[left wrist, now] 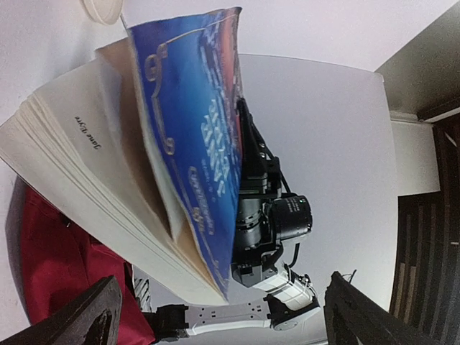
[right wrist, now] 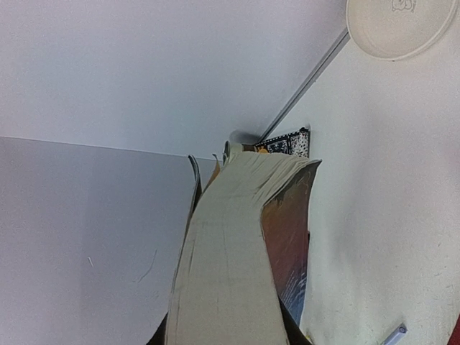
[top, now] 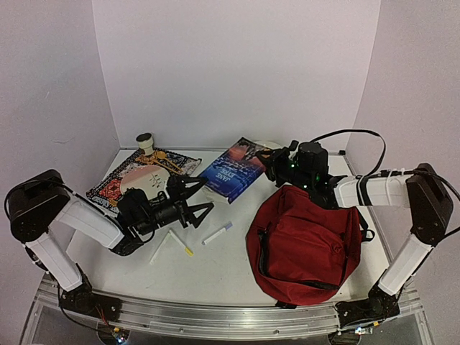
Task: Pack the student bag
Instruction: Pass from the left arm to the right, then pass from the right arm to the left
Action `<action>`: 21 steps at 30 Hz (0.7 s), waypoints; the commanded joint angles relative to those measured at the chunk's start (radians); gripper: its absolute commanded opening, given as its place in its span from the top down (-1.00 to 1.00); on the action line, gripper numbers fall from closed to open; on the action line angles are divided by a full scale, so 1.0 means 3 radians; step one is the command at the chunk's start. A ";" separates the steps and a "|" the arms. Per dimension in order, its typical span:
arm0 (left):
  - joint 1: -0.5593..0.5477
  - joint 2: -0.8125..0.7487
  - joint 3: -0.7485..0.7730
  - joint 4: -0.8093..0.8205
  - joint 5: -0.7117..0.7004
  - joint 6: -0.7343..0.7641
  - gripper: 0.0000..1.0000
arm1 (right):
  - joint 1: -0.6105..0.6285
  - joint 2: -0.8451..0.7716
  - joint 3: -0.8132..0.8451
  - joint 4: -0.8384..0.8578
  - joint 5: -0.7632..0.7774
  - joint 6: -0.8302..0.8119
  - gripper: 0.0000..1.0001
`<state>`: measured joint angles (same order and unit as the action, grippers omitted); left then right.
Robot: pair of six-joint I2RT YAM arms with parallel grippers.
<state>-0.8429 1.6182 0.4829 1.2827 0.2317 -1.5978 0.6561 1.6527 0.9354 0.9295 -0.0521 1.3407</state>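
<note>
The right tool is clamped on the far edge of a paperback book. In its own wrist view the cream page block rises straight out from between the dark fingers. Held by one edge only, the book sags, and its blue cover falls away from the pages, as the left wrist view shows. That loose cover is probably why the left tool faces the book from the other side. Its fingers are spread wide with nothing between them, placed to steady or close the book rather than carry it. I cannot tell whether the book's near corner rests on the counter or hangs just above it. The student bag lies slumped on the counter just in front of the right tool, right of centre, so the book has only a short way to go. Its black zip curves down the left side, but I cannot tell how far the mouth gapes. A white marker and a pen lie between the left tool and the bag, not yet packed. A patterned mat and a small cup sit at the back left.
</note>
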 commanded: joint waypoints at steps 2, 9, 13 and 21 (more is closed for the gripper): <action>-0.0068 0.0190 0.0313 0.0136 0.0023 -0.0073 -0.99 | 0.0095 -0.0300 0.0155 0.0965 0.0139 0.0250 1.00; -0.0069 0.0300 0.0457 0.0136 -0.0068 -0.0003 -0.99 | 0.0186 -0.0286 0.0132 0.1055 0.0162 0.0307 1.00; -0.0069 0.0370 0.0486 0.0145 -0.0181 -0.0005 -0.98 | 0.0228 -0.0304 0.0067 0.1121 0.0151 0.0351 1.00; -0.0013 0.0245 0.0390 0.0157 -0.0502 0.0088 -0.79 | 0.0237 -0.0492 -0.0162 0.1161 0.0152 0.0321 1.00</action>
<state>-0.8623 1.7226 0.5999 1.2835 0.1544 -1.5955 0.7189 1.6326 0.8757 1.0271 0.0070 1.4006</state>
